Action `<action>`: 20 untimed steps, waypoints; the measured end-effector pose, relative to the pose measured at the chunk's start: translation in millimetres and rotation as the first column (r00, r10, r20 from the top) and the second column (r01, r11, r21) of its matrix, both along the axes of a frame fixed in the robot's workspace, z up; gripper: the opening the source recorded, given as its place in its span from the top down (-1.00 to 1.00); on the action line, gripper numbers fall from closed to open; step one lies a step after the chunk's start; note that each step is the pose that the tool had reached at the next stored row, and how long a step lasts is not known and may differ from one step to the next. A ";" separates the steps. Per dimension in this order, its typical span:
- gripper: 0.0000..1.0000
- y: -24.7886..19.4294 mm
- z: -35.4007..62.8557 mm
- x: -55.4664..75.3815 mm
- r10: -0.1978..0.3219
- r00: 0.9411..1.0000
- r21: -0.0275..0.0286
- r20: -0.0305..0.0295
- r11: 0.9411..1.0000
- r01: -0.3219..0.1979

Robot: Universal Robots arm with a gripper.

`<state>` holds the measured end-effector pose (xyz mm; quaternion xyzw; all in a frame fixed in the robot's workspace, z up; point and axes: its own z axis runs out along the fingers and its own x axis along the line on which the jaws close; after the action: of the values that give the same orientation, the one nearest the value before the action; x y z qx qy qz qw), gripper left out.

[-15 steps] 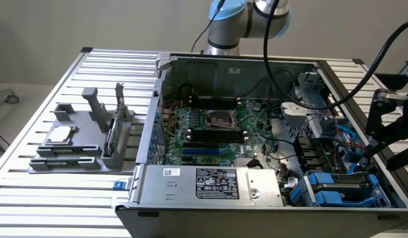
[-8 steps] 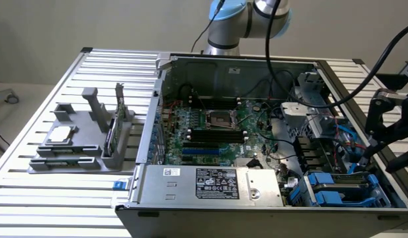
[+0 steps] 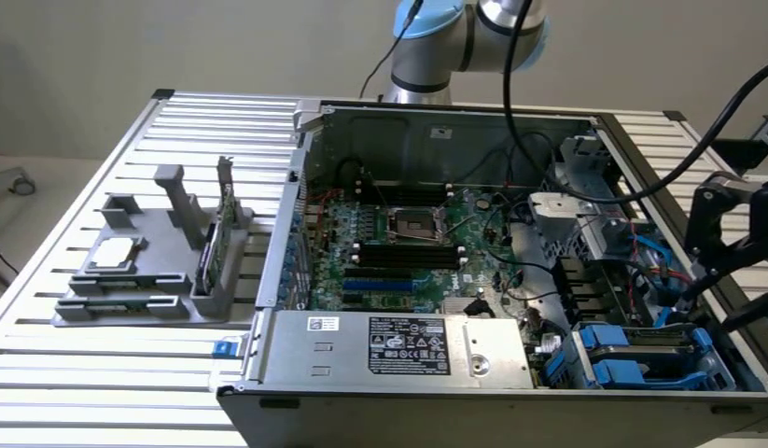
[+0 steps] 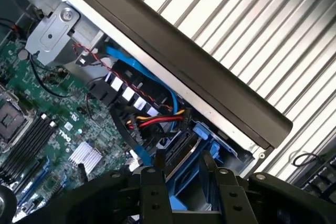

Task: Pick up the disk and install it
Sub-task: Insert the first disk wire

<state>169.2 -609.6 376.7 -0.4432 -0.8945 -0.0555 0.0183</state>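
Note:
My black gripper (image 3: 707,280) hangs over the drive bay at the front corner of the open computer case (image 3: 397,117), at the exterior view's right. In the wrist view its two fingers (image 4: 152,182) stand apart with nothing between them; the blue plastic seen through the gap is in the drive bay below. The gripper (image 4: 184,174) is open and empty. The gripper points down into the bay, beside blue data cables and a red, yellow and black power lead (image 4: 152,121). The disk's label and most of its metal face are hidden.
Blue carrier frames (image 3: 621,350) sit in the drive bay. The green motherboard (image 3: 409,252) and the silver power supply (image 3: 397,345) fill the case. A grey fixture (image 3: 147,280) on the slatted table holds a square chip (image 3: 114,252) and an upright green card (image 3: 216,243). A keyboard (image 4: 320,179) lies beyond the case wall.

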 end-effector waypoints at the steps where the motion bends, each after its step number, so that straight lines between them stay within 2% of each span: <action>1: 0.22 0.0 -1.2 0.0 -0.019 1.000 0.000 0.000 1.000 0.019; 5: 0.22 0.0 -5.5 0.0 -0.092 0.996 0.000 -0.001 0.996 0.092; 10: 0.22 0.0 -9.8 0.0 -0.178 0.984 0.000 -0.002 0.984 0.178; 16: 0.22 0.0 -9.9 -0.1 -0.183 0.983 0.000 -0.002 0.983 0.183; 20: 0.22 1.0 -13.4 0.0 -0.182 0.983 0.000 0.001 0.983 0.182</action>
<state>169.1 -608.7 363.4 -0.5232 -0.8502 -0.0574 0.0125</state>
